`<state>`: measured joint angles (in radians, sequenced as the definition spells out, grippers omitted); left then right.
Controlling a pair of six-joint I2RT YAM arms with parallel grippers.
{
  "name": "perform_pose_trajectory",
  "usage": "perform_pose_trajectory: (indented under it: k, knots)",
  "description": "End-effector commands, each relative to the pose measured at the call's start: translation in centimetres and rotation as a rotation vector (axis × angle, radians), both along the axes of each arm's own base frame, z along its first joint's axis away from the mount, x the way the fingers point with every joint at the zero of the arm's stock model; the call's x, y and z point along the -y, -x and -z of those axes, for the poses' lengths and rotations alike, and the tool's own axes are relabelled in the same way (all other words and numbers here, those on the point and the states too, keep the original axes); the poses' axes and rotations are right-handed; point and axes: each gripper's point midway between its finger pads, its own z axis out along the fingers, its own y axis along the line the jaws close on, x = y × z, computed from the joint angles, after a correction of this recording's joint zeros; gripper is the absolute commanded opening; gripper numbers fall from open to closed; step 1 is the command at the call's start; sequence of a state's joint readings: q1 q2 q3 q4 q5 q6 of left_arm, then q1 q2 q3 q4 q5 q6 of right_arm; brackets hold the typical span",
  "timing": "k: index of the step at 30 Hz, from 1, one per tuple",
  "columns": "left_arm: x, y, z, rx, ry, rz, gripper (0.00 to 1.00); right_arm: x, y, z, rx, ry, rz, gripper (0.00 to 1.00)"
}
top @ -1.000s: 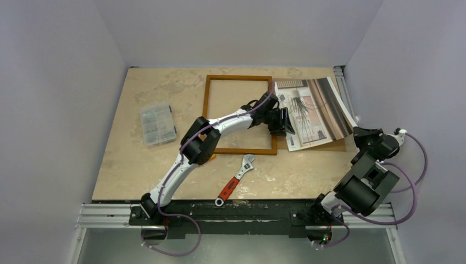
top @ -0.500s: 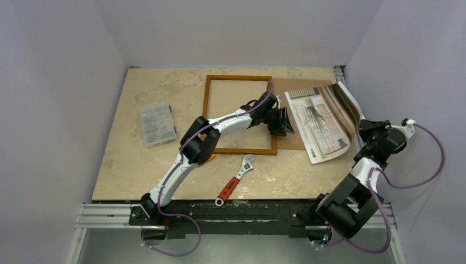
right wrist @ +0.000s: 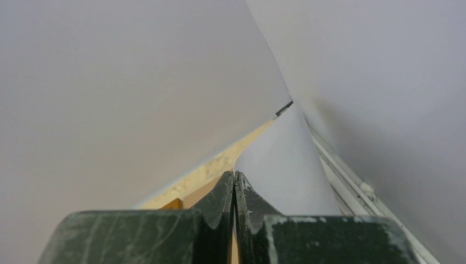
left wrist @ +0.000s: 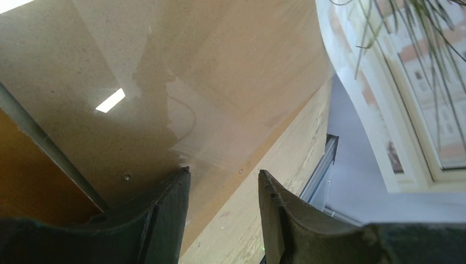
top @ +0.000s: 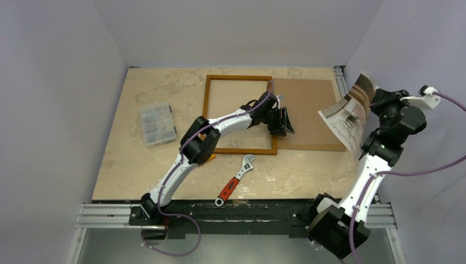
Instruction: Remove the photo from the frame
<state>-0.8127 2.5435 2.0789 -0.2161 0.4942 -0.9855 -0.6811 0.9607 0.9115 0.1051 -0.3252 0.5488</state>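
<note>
Now the right gripper (top: 376, 100) has its jaws pinched tight on the photo (top: 350, 114), which hangs curled in the air by the right wall, well apart from the frame (top: 206, 110). The left gripper (top: 284, 122) has jaws parted, holding nothing, low over the backing board (top: 308, 110) beside the frame's right rail.

Your left tool (left wrist: 222, 184) shows two dark fingers (left wrist: 165, 217) standing apart at the bottom. Just past them lies the brown board (left wrist: 165, 66), shiny with light, on the pale table (left wrist: 291, 148). The orange-brown frame (left wrist: 33, 184) peeks in low on the left. The photo (left wrist: 406, 88) curls at the top right.
</note>
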Motion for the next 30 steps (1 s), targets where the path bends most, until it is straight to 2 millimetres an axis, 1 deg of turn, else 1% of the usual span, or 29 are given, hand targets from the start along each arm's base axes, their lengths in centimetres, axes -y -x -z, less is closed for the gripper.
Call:
perform_pose_trajectory:
  k: [1,2,6,8,12,14,16,19,22,24,25,26,27,28,30]
  knots:
    - [-0.8,-0.7,0.3,-0.002,-0.014,-0.027,0.48,-1.6,1.6,-5.9,0.049,0.118,-0.002,0.00]
    - [-0.8,-0.6,0.3,-0.002,-0.014,-0.025,0.48,-2.0,1.7,-7.0,0.067,0.137,-0.012,0.00]
    - [-0.7,-0.6,-0.2,0.004,-0.008,-0.024,0.48,-3.6,2.3,-10.0,0.095,0.159,-0.047,0.00]
    - [-0.7,-0.7,-0.8,0.009,-0.003,-0.023,0.48,-4.2,2.8,-11.9,0.119,0.178,-0.055,0.00]
    - [-0.6,-0.8,-2.0,0.018,0.009,-0.023,0.48,-4.8,3.0,-14.0,0.140,0.175,-0.074,0.00]
    - [-0.4,-0.7,-2.9,0.015,0.024,-0.024,0.48,-5.4,2.7,-14.4,0.156,0.156,-0.106,0.00]
    - [-0.3,-0.7,-4.6,0.029,0.048,-0.021,0.48,-5.6,2.4,-14.4,0.164,0.130,-0.123,0.00]
    - [-0.3,-0.7,-8.2,0.067,0.083,-0.017,0.48,-6.1,1.8,-14.4,0.166,0.104,-0.154,0.00]
    - [-1.2,-0.9,-12.3,0.114,0.114,-0.023,0.48,-6.9,1.3,-14.5,0.181,0.077,-0.199,0.00]
    - [-2.5,-1.1,-14.9,0.140,0.127,-0.037,0.48,-7.2,1.0,-14.6,0.188,0.065,-0.212,0.00]
    - [-3.4,-1.1,-17.0,0.168,0.147,-0.046,0.48,-7.4,0.9,-14.7,0.193,0.059,-0.220,0.00]
    - [-4.1,-1.3,-17.5,0.178,0.146,-0.055,0.48,-7.5,0.7,-14.7,0.195,0.051,-0.227,0.00]
    - [-5.1,-1.4,-18.7,0.195,0.151,-0.070,0.48,-7.6,0.5,-14.8,0.198,0.041,-0.237,0.00]
    - [-6.3,-1.3,-20.8,0.225,0.165,-0.081,0.48,-7.6,0.2,-14.8,0.201,0.030,-0.245,0.00]
    - [-8.6,-1.2,-22.6,0.269,0.160,-0.106,0.48,-7.9,-0.6,-14.7,0.206,-0.001,-0.265,0.00]
